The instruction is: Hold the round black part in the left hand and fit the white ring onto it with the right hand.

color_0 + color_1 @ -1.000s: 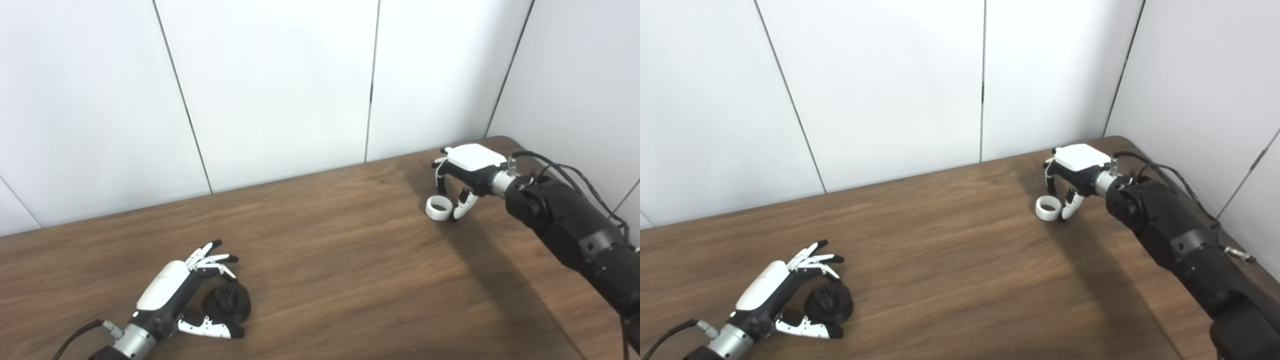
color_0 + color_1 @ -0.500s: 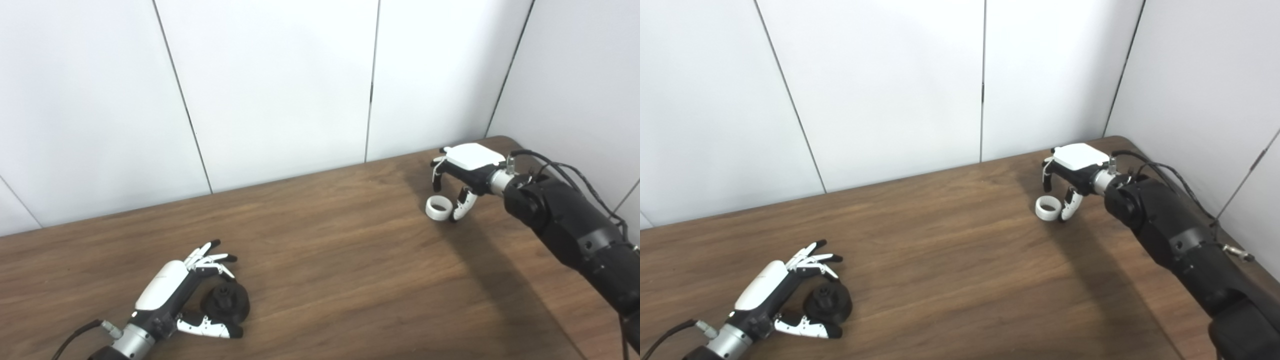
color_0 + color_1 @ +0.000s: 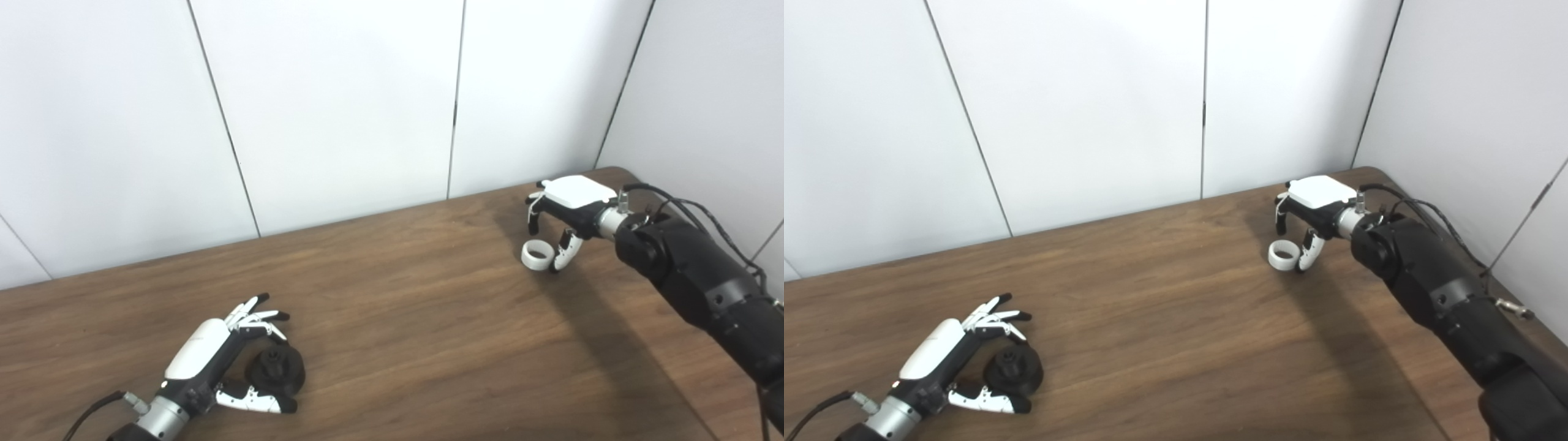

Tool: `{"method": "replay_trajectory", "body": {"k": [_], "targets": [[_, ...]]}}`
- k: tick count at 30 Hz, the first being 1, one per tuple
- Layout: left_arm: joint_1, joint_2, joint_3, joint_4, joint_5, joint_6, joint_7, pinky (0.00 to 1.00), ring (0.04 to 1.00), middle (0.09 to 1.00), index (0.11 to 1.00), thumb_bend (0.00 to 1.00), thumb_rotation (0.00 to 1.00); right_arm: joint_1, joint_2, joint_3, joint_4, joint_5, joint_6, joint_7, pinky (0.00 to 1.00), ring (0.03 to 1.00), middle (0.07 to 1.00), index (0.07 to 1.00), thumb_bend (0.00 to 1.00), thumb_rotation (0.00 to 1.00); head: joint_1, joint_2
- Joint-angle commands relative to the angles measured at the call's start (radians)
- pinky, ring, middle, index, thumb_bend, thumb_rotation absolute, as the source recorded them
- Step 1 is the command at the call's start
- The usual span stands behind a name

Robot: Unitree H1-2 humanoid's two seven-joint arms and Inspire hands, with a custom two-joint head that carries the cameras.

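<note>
**White ring and black part: both on the table, neither lifted**

White ring flat on the wooden table near the far right corner, hole upward. Right hand arched over it, thumb just beside the rim, fingers apart and off it: open, holding nothing, seemingly poised to pinch. Round black part well apart at front left, lying between the fingers and thumb of the left hand, clasped: already closed on it for a steady hold.

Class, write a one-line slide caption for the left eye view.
Left hand holds black part; open right hand straddles white ring.
</note>
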Motion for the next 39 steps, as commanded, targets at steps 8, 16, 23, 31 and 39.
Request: {"method": "replay_trajectory", "body": {"k": [8,16,23,31,39], "targets": [[0.012,0.003,-0.002,0.043,0.010,0.011,0.025,1.00,1.000,0.836,0.481,0.53,0.06,-0.040,0.018,0.024,-0.030,-0.011,0.005,0.012,1.00,1.000,0.889,0.596,1.00,0.18,0.000,0.001],[0.013,-0.001,0.006,0.043,0.012,0.011,0.015,1.00,1.000,0.839,0.481,0.53,0.06,-0.045,0.020,0.036,-0.017,-0.014,-0.001,0.016,1.00,1.000,0.892,0.600,1.00,0.16,-0.006,0.001],[0.012,-0.004,0.007,0.045,0.013,0.011,0.019,1.00,1.000,0.835,0.480,0.53,0.06,-0.037,0.023,0.040,-0.020,-0.008,0.000,0.024,1.00,1.000,0.894,0.601,1.00,0.19,-0.005,-0.001],[0.010,-0.002,0.006,0.047,0.013,0.011,0.021,1.00,1.000,0.838,0.480,0.53,0.06,-0.043,0.023,0.043,-0.021,-0.010,0.001,0.031,1.00,1.000,0.895,0.602,1.00,0.19,-0.005,0.000],[0.013,-0.006,0.017,0.044,0.014,0.011,0.009,1.00,1.000,0.837,0.480,0.53,0.06,-0.041,0.024,0.039,-0.011,-0.001,-0.007,0.021,1.00,1.000,0.889,0.592,1.00,0.19,-0.007,0.004]]}}
